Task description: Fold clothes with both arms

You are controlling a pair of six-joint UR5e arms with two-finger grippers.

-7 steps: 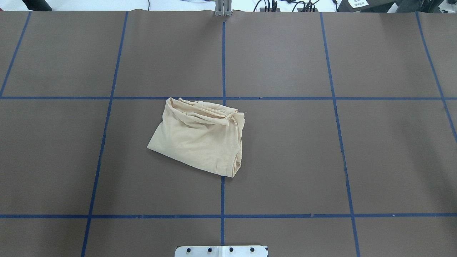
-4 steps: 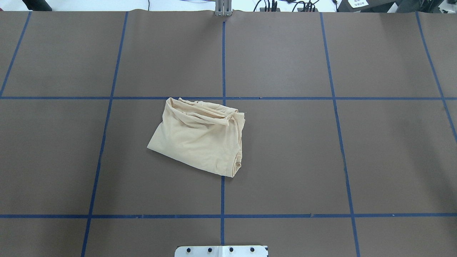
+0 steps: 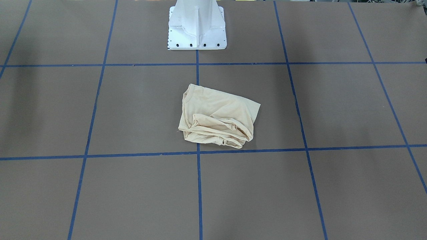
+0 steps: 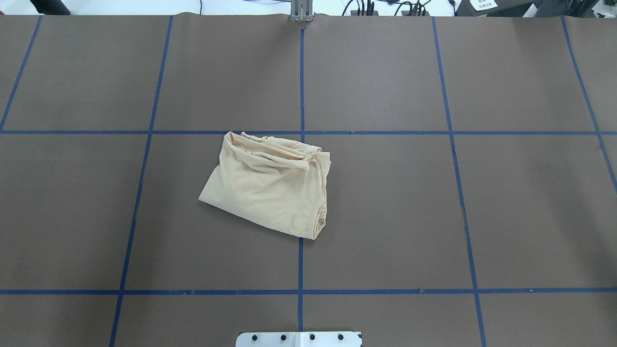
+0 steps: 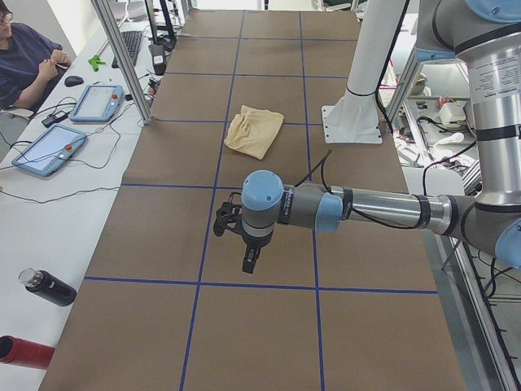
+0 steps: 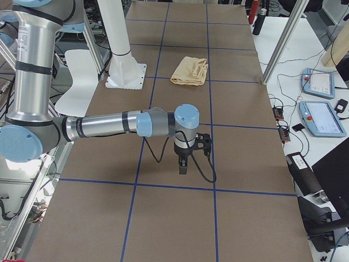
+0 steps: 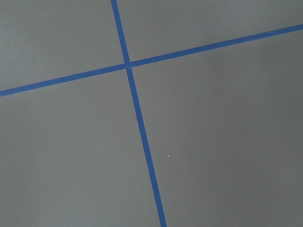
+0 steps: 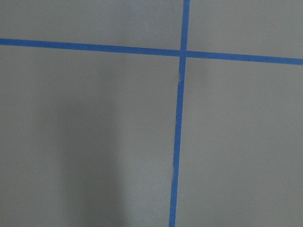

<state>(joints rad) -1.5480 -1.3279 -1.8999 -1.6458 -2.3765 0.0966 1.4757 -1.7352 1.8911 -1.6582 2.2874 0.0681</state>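
The brown tabletop (image 4: pixel 385 217) takes up most of the room, marked into big squares by blue tape lines (image 4: pixel 301 72).

The left arm (image 5: pixel 374 208) reaches out level over the tabletop's left end. Its gripper (image 5: pixel 248 262) points straight down above a bare square. From the side view that shows it, I cannot tell whether the fingers are apart or together. Its wrist camera sees only brown surface and a crossing of tape.

The right arm (image 6: pixel 103 125) mirrors it over the right end, forearm level and gripper (image 6: pixel 184 165) hanging downward above the surface. Again I cannot tell how the fingers stand. Its wrist camera also shows just a tape crossing.

The white pedestal (image 3: pixel 196 23) stands bolted at the middle of the robot's edge of the tabletop.

A person (image 5: pixel 24 57) sits at a white desk beyond the opposite long edge.

The shirt (image 4: pixel 270 193) lies near the middle of the tabletop, well apart from both grippers. It is a compact folded bundle, pale cream-yellow, lying mostly on the robot's left of the centre tape line and overlapping it. Its far side is bunched in loose ridges just beside a cross line of tape. The side toward the pedestal is smoother, with the ribbed neck at one corner.

Two tablets (image 5: pixel 45 151) rest on the desk, and a black bottle (image 5: pixel 49 287) lies nearer the camera.
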